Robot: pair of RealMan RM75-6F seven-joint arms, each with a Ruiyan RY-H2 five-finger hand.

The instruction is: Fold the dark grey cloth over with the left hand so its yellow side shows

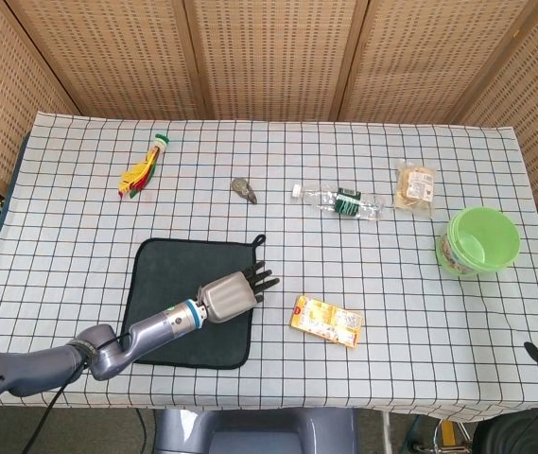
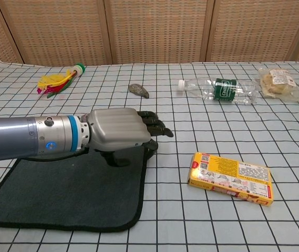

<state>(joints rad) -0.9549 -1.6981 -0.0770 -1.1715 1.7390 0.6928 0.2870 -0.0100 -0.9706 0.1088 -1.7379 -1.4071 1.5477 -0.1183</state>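
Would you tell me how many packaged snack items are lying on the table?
2: the yellow box right of the dark grey cloth, and the clear bag between bottle and green bowl.

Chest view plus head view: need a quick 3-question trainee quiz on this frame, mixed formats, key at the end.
1. True or false: the dark grey cloth already shows its yellow side.
2. Multiple choice: the left hand is over which part of the cloth? A) its left edge B) its right edge, fingers reaching past it C) its near edge
3. Fill in: the thing lying nearest the cloth's right edge is the yellow ____.

Key:
1. False; it lies flat, dark side up, no yellow visible.
2. B.
3. Box; it lies flat on the checked tablecloth, apart from the cloth.
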